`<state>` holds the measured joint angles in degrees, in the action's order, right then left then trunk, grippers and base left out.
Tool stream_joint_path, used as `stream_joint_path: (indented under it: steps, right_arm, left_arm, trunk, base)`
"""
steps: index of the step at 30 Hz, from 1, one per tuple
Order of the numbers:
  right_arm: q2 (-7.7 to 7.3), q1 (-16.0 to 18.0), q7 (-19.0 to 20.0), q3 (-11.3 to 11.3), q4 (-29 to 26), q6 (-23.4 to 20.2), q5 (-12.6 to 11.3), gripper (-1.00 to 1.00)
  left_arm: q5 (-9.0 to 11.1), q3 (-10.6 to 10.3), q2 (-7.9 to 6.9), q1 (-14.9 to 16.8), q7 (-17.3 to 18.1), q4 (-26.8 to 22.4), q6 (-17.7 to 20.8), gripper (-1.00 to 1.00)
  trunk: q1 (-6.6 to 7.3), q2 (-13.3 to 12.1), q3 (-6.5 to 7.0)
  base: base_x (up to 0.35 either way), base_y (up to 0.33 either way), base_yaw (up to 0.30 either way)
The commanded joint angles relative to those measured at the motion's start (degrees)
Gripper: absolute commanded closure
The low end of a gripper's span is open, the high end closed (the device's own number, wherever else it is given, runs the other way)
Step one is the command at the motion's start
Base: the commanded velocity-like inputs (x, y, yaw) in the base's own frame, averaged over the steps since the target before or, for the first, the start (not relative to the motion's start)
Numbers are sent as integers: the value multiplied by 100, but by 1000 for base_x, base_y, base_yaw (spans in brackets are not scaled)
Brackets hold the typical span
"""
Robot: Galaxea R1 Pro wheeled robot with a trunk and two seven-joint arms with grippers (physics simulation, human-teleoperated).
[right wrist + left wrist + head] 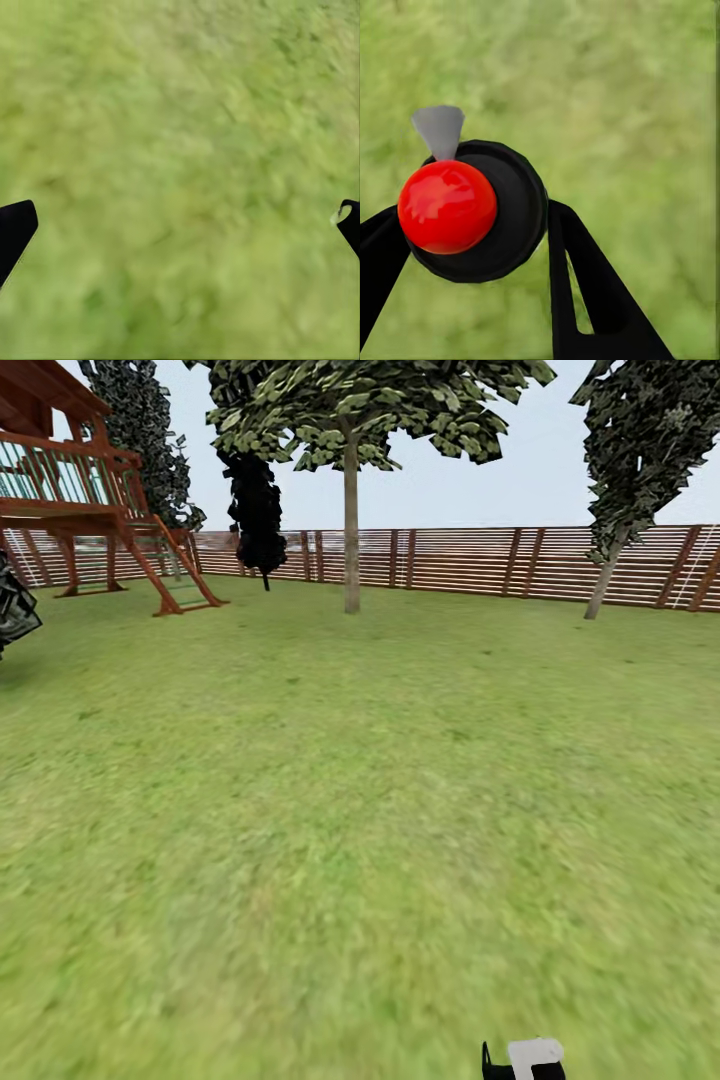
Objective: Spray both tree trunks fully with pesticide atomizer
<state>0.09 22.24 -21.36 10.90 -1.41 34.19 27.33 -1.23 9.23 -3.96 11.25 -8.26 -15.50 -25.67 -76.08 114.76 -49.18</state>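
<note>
Your left gripper is clamped on the pesticide atomizer, red knob up, above the grass. Your right gripper is spread wide, holding nothing. Ahead, several trees stand before the fence.

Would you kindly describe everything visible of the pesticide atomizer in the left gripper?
In the left wrist view, the pesticide atomizer shows end-on: a glossy red ball set on a round black body, with a small pale grey fan-shaped piece, likely the nozzle, jutting from its edge. It looks like smooth plastic. It sits between the left gripper and its black fingers, which close against its sides, above blurry green grass.
</note>
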Motion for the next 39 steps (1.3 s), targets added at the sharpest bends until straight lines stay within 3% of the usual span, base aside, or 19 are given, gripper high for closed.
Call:
stream_joint_path:
  steps: [1, 39]
  right_arm:
    - [0, 0, 0, 0, 0, 0, 0, -100]
    - [0, 0, 0, 0, 0, 0, 0, -100]
  left_arm:
    - [0, 4, 0, 0, 3, -1, 0, 100]
    - [0, 9, 9, 0, 18, -2, 0, 100]
  trunk:
    - [0, 0, 0]
    - [0, 0, 0]
  base:
    - [344, 0, 0]
    - [344, 0, 0]
